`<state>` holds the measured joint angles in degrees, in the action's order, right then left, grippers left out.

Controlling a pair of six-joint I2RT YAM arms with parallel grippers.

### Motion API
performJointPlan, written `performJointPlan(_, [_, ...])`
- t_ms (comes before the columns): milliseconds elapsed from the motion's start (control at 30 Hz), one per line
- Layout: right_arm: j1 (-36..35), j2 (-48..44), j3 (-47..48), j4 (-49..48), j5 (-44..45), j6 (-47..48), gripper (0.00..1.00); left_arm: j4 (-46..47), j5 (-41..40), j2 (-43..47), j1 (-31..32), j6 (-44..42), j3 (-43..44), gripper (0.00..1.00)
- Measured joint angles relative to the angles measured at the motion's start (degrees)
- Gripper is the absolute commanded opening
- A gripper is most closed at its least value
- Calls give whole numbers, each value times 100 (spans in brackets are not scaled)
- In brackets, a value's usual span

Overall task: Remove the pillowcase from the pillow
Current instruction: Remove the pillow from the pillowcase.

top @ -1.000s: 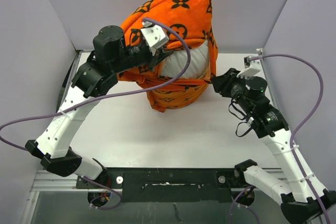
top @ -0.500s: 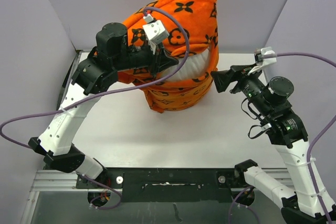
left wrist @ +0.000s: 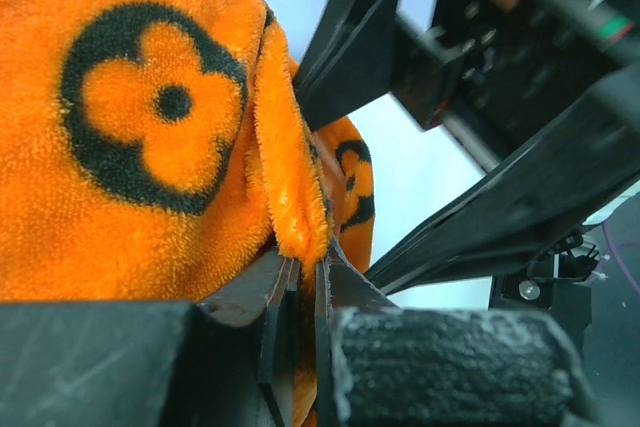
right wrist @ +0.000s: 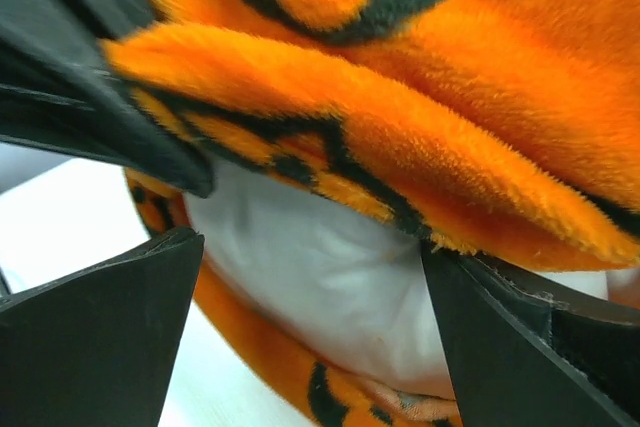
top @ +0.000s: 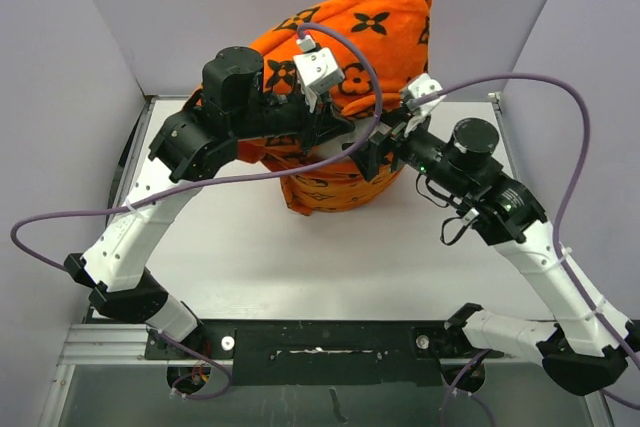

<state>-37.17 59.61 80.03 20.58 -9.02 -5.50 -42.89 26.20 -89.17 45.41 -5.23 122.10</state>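
- Top external view gives us the biggest thing first: the large plush bright-orange pillowcase printed with black flower motifs (top: 380, 7), bunched high over both grippers. We judge the main risk to be that a pull lifts the whole bundle instead of peeling the cover off, because the fabric wraps the filling on most sides.
- The plump plain white pillow (right wrist: 330, 287) shows only as a bulge under the orange hem in the right wrist view. If we close there too shallowly, we may pinch plush hem along with white cloth. Both arms would then be tugging the cover against itself.
- Our right gripper (right wrist: 310, 277) stands wide and holds nothing. The white bulge sits between its two dark fingers (right wrist: 100, 337), and the orange hem lies just above them. A dark part of the other arm crosses at the upper left, so we think a knock between the two arms is a fair worry.
- Our left gripper (left wrist: 300, 292) is pinched tight on a fold of the pillowcase edge. The fold rises straight out from between its fingers (left wrist: 440, 347), and the flower-printed face spreads to their left. The pillow is not visible in that view. The bite looks thin, so we think it could slip under load.
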Motion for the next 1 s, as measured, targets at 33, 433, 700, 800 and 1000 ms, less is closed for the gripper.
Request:
performJointPlan(33, [-33, 131, 0, 4, 92, 85, 99, -35, -22, 0, 0, -15, 15, 0])
performJointPlan(433, [-155, 380, -398, -750, 1399, 713, 98, -208, -153, -146, -2, -170, 282, 0])
performJointPlan(700, [-575, 774, -619, -1910, 1908, 1276, 45, -531, -160, -271, -74, -275, 610, 0])
performJointPlan(800, [-699, 920, -658, -2251, 2068, 1519, 4, -634, -190, -310, -105, -350, 765, 0])
performJointPlan(1000, [-776, 1008, -828, -2715, 2197, 1600, 0, -756, -162, -313, -114, -570, 844, 0])
